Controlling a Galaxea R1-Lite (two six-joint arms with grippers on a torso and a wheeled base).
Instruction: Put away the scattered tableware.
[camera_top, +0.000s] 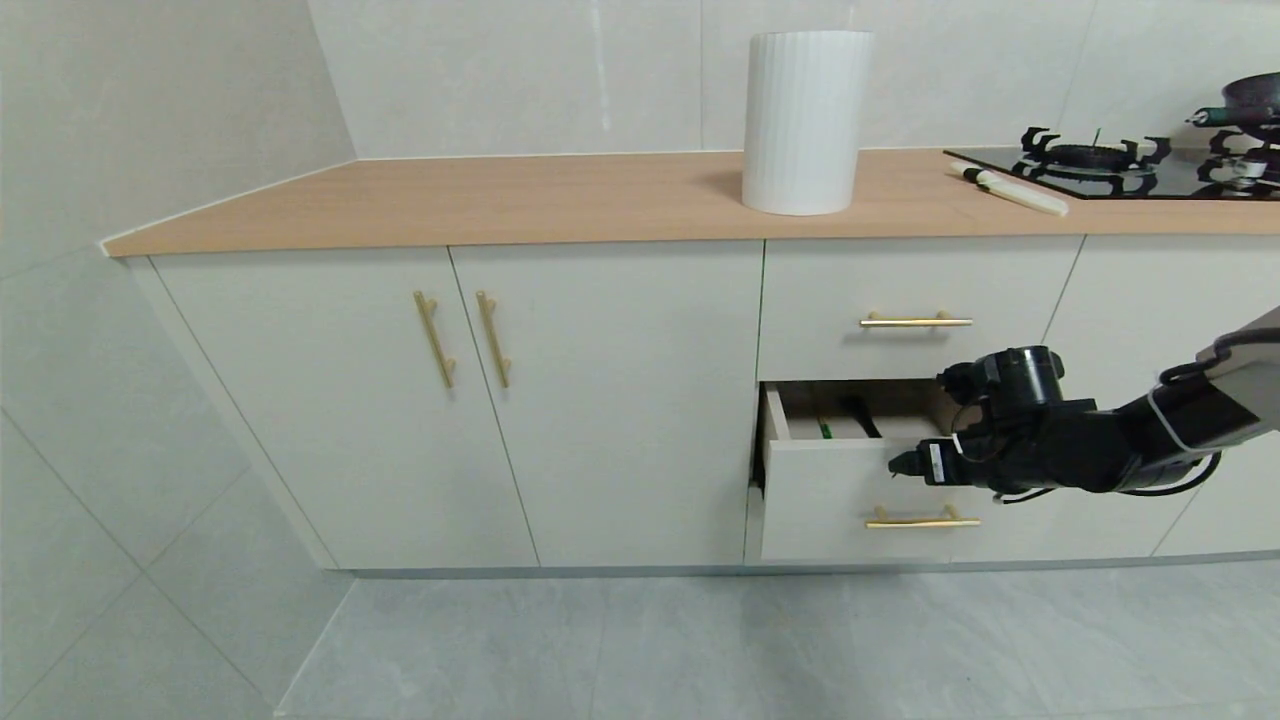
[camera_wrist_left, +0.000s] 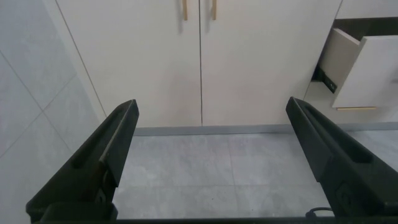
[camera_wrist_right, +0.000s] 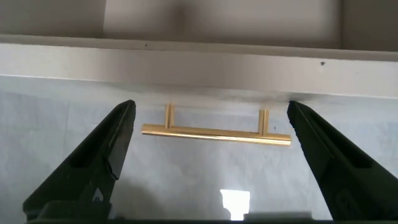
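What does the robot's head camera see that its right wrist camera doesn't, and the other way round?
Head camera: the wooden counter, a tall white jar, a knife, the stove and two cupboard doors. Right wrist camera: up close, two dark fingers spread wide apart. Both: the pulled-out drawer, its gold handle and the right gripper in front of it.

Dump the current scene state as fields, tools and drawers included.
lower drawer: partly pulled out; contents dark, unclear
upper drawer: closed
right tool: open, empty, at the lower drawer front, just above its gold handle
left tool: open, empty, over the floor, facing the cabinet doors
countertop: white ribbed cylinder; pale utensil beside the hob
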